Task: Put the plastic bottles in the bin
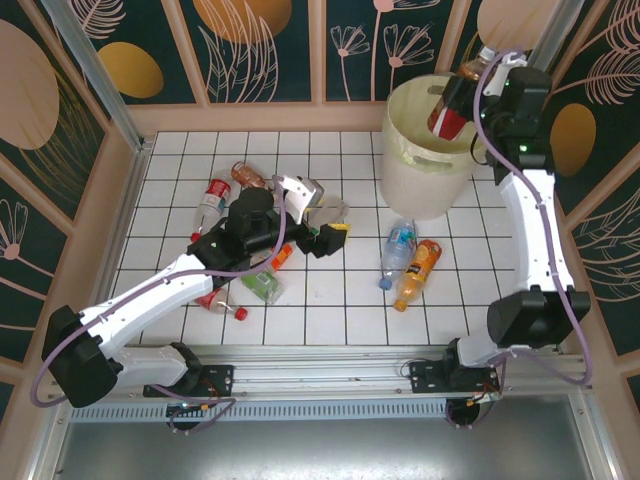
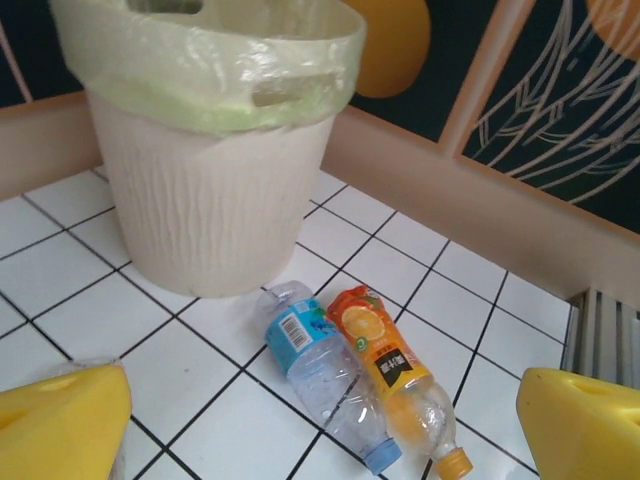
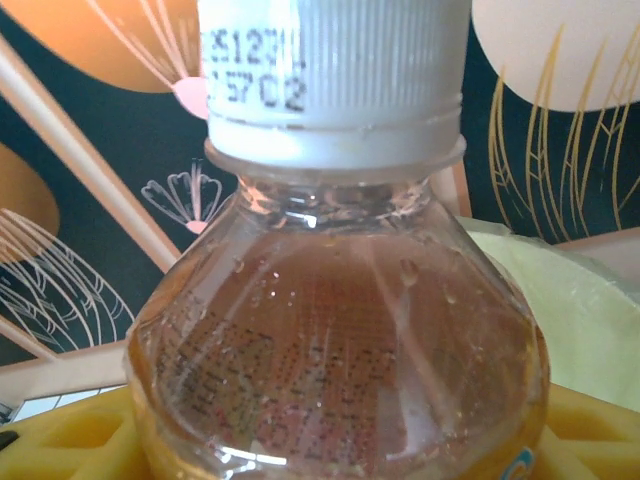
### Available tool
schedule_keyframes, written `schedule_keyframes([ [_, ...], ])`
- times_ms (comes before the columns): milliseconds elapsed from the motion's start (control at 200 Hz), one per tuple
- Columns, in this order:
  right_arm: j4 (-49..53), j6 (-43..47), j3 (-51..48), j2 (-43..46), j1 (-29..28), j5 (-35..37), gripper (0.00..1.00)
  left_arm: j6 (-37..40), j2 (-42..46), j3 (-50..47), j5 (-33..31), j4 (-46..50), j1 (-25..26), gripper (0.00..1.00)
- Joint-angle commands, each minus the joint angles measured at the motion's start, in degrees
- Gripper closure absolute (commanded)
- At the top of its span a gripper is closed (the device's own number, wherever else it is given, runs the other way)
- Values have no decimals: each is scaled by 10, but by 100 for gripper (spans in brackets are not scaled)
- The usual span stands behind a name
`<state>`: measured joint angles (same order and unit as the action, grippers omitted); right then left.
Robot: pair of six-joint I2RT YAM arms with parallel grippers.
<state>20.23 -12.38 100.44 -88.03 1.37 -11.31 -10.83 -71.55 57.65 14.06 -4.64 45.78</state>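
Observation:
My right gripper (image 1: 470, 93) is letting go of a plastic bottle (image 1: 452, 110) with a red label over the open top of the pale cream bin (image 1: 428, 165). Up close that bottle (image 3: 335, 350) is amber-tinted with a white cap, with my yellow fingers (image 3: 70, 440) on either side of it. My left gripper (image 1: 325, 228) hovers open mid-table with nothing between its yellow fingers (image 2: 60, 420). In front of it, a blue-label bottle (image 2: 318, 370) and an orange-label bottle (image 2: 400, 385) lie side by side near the bin (image 2: 210, 190).
Several more bottles lie on the white tiles left of centre, among them a red-label one (image 1: 212, 198), an amber one (image 1: 248, 177) and a green-label one (image 1: 262, 287), partly under my left arm. Dark green, flower-patterned walls ring the table.

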Motion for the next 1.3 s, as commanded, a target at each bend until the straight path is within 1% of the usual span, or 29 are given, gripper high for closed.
schedule_keyframes([
  [0, 18, -12, 45, -46, 29, -80, 35, -44, 13, -8, -51, -34, 4, 1],
  [80, 40, -14, 66, -85, 37, -113, 34, -61, 12, -11, -72, -34, 4, 1],
  [170, 30, -23, 58, -106, 36, -140, 34, -76, 8, -7, -84, -26, 4, 1],
  [245, 18, -35, 45, -113, 35, -147, 34, -81, 3, 0, -96, -11, 4, 1],
  [335, 32, -43, 45, -125, 33, -149, 34, -89, 1, 7, -107, 8, 4, 1],
  [425, 40, -47, 40, -131, 27, -134, 33, -88, 7, 2, -126, 12, 4, 1],
  [540, 77, -48, 56, -148, 16, -103, 31, -62, 15, 1, -134, 30, 4, 1],
  [621, 87, -52, 52, -151, 7, -87, 30, -40, 21, 3, -133, 51, 4, 1],
  [691, 97, -56, 52, -154, 2, -76, 30, -28, 29, -4, -127, 51, 4, 2],
  [841, 117, -54, 61, -159, 0, -59, 26, -33, 27, -13, -123, 43, 4, 1],
  [981, 127, -46, 79, -160, 0, -50, 20, -35, 13, -13, -119, 32, 3, 1],
  [1086, 129, -36, 93, -155, 0, -45, 17, -35, 6, -10, -117, 24, 3, 1],
  [1196, 134, -29, 109, -150, -1, -36, 15, -18, -5, 3, -127, 39, 4, 1],
  [1296, 111, -20, 80, -117, -5, -35, 15, -8, -10, 3, -132, 43, 4, 1],
])
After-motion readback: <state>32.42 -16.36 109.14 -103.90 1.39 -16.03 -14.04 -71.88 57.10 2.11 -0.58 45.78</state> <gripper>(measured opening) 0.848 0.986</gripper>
